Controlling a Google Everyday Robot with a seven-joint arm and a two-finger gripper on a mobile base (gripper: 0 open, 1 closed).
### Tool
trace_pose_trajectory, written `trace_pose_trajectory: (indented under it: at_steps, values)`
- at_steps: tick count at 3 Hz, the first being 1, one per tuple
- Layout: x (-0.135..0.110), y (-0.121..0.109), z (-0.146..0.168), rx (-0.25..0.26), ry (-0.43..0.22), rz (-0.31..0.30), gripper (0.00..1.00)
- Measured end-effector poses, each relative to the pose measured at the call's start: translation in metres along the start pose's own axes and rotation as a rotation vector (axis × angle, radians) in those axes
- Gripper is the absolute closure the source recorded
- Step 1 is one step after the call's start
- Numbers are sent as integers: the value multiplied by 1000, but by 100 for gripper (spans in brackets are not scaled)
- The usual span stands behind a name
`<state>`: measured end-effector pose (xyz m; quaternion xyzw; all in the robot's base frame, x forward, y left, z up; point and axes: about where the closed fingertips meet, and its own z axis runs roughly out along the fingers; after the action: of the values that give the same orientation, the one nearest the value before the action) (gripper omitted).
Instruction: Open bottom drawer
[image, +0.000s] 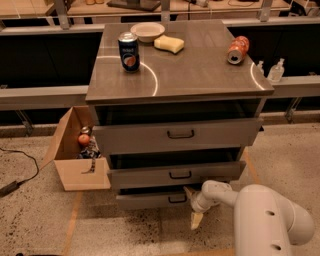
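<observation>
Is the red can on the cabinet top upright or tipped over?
Tipped: the red can lies on its side, its round end facing the camera. The end effector is low, by the bottom drawer.

Bulky white rounded arm (270, 222), smooth glossy shell, two small dark holes on its side, narrower white wrist, gripper (192, 206) with tan wedge-shaped fingers (196, 220) spread apart, just right of the bottom drawer (147, 201) handle.

1 high camera looks down at the cabinet (200, 75); gripper (194, 205) lower right.
</observation>
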<state>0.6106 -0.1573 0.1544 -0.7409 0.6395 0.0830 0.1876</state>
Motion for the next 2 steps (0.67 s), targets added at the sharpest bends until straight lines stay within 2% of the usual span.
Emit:
trace_pose_trajectory:
  at_steps: [2]
  values:
    - [-1,0,-2,0,0,0,45]
